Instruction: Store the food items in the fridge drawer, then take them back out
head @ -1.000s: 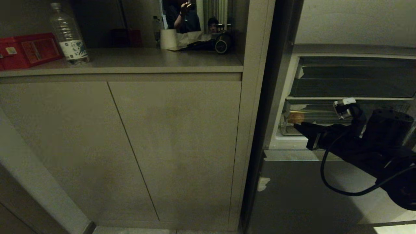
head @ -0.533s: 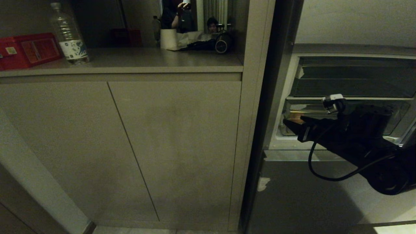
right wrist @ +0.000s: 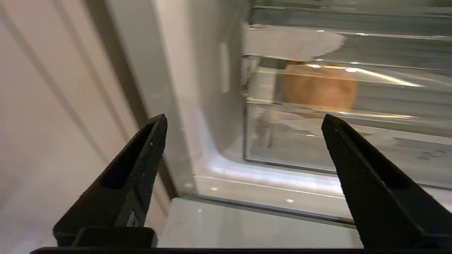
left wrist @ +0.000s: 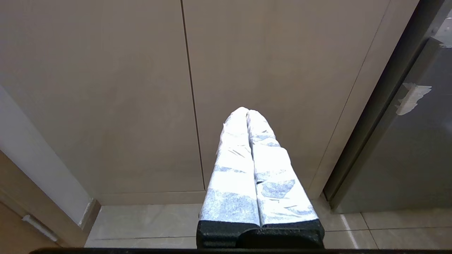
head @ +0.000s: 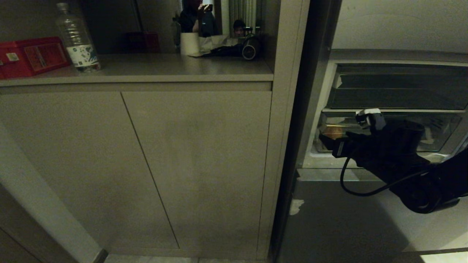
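An orange-tan, bread-like food item (head: 333, 131) (right wrist: 319, 86) lies at the left end of the clear fridge drawer (head: 440, 133) (right wrist: 317, 148) and shows through its transparent front. My right gripper (head: 327, 143) (right wrist: 243, 118) is open and empty. It hovers just in front of the drawer's left corner, below and short of the bread, with the fridge sill under its black fingers (right wrist: 141, 158). My left gripper (left wrist: 247, 112) is shut on nothing, its white-wrapped fingers pressed together. It hangs parked low in front of the cabinet doors.
A darker drawer, about as tall, sits above the drawer. The grey lower fridge panel (head: 347, 219) is below my right arm. Beige cabinet doors (head: 197, 164) fill the left; a water bottle (head: 76, 36) and red box (head: 33, 54) stand on the counter. A person (head: 199, 16) shows far behind.
My right arm has shifted left along the drawer front towards its left corner, and the wrist has dipped slightly. The left arm has stayed still.
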